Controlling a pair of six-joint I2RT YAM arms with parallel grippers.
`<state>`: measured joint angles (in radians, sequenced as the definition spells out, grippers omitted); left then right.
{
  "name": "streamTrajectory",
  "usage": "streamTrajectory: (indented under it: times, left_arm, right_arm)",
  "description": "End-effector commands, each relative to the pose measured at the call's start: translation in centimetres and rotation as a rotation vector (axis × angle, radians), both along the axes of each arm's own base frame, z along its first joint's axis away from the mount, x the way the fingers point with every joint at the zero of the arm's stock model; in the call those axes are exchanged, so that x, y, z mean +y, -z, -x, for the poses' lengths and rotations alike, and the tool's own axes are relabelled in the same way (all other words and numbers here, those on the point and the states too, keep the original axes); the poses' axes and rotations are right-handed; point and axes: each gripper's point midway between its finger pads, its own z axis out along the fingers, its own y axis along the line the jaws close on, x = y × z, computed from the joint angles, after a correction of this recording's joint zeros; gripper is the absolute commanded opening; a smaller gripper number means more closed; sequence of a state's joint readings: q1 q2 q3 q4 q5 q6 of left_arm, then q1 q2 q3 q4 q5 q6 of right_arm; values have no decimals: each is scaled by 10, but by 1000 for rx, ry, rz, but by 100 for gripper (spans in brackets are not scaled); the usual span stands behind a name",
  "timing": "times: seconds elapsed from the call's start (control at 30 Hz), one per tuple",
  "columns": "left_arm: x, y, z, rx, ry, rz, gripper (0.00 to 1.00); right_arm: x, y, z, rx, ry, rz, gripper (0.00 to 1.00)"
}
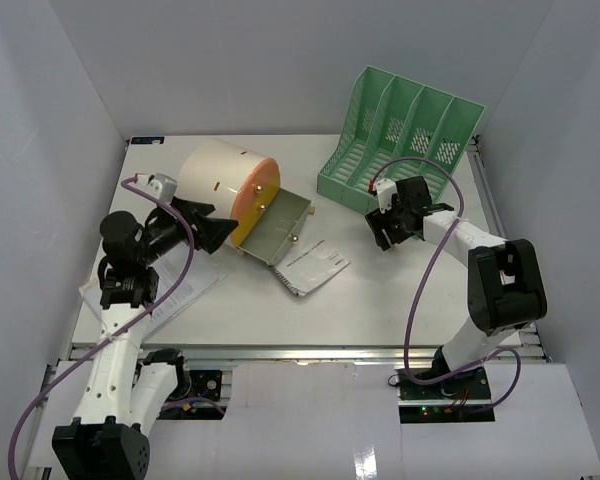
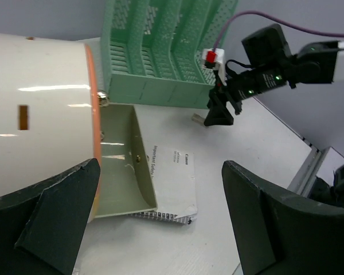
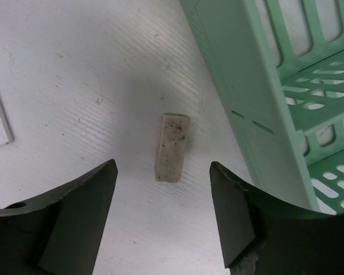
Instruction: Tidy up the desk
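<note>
Desk (image 1: 400, 300), right of the middle, about halfway back: I found the eraser (image 3: 172, 147) centred under the right gripper (image 3: 162, 192), jaws spread clear of it; its long axis lay across their closing line.

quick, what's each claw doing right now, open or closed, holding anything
left claw: open, holding nothing
right claw: open, holding nothing, eraser lies untouched between its fingers
</note>
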<state>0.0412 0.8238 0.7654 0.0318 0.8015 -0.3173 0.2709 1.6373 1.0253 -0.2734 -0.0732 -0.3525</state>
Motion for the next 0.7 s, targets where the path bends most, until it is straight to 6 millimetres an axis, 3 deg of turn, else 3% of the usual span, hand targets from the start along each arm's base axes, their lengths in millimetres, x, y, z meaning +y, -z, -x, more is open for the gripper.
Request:
streamTrajectory:
  times: [0.0,0.17,0.47,0.57,0.67]
  left_arm:
    - [-27,39,40,3,187,-28,98]
    - [-28,67,53,29,192,-27,98]
    - [-28,68,56,27,193,-32,98]
    - [-27,68,54,26,177,-36,98]
    - [-26,68,53,26,169,-38,98]
  right_arm:
    - [-8,16,4,49,19,40,69]
    - [-11,31,8,94,22,57,60]
    - [-12,46,14,150,10,60,31]
    - [-9,42,14,150,-7,37,18]
    - [12,25,18,150,-90,-59,12]
